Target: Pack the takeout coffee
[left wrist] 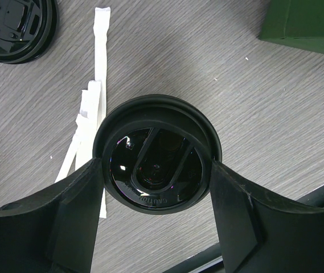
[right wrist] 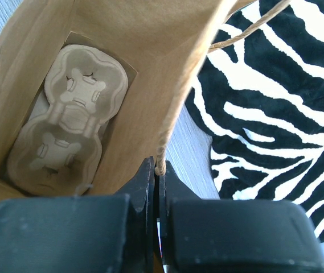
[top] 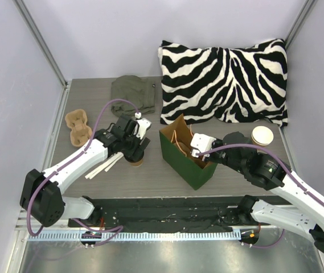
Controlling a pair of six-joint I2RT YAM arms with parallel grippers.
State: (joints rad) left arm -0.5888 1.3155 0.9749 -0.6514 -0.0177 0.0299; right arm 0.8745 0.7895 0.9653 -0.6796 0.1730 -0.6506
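Observation:
The takeout coffee [left wrist: 157, 152], a tan cup with a round black lid, stands on the grey table [left wrist: 264, 108]. In the top view the coffee [top: 137, 161] is left of the green bag [top: 185, 169]. My left gripper [left wrist: 157, 165] straddles the lid, with one finger against each side of it; it also shows from above [top: 134, 148]. My right gripper [right wrist: 157, 168] is shut on the bag's rim by a twine handle [right wrist: 173, 114] and holds the bag open [top: 200, 152]. A pulp cup tray [right wrist: 65, 119] lies on the bag's bottom.
A second pulp tray [top: 77, 126] sits at the far left. White paper sticks [left wrist: 96, 96] lie beside the coffee, and a loose black lid [left wrist: 13, 25] is near them. A lidless tan cup [top: 262, 135], a zebra pillow [top: 224, 79] and a green cloth [top: 133, 94] lie behind.

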